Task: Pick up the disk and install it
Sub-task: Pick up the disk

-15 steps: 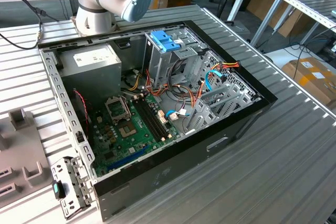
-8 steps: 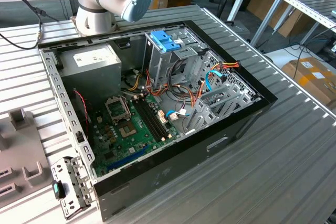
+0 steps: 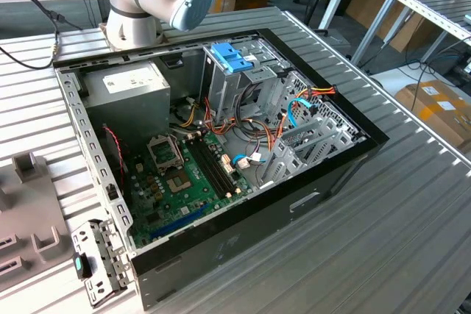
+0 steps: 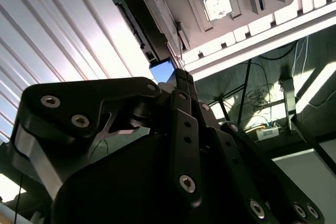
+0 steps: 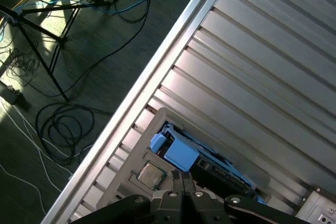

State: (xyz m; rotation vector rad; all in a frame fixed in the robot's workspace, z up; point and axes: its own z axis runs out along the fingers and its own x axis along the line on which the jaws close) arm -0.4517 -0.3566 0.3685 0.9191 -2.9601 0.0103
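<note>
While the black two-finger gripper (image 5: 182,176) hangs above the ribbed silver worktop (image 5: 273,66) with its fingertips pressed together and nothing between them, the flat rectangular disk in its light-blue plastic caddy rail (image 5: 181,154) lies on a pale grey holder plate (image 5: 139,149) at the worktop's edge, just beside a small square silver chip (image 5: 151,174). An open black computer case (image 3: 243,244) sits on the worktop.

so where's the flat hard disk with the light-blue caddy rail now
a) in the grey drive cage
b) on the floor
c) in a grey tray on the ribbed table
c, the blue-railed hard disk lies in the grey tray by the black tool
</note>
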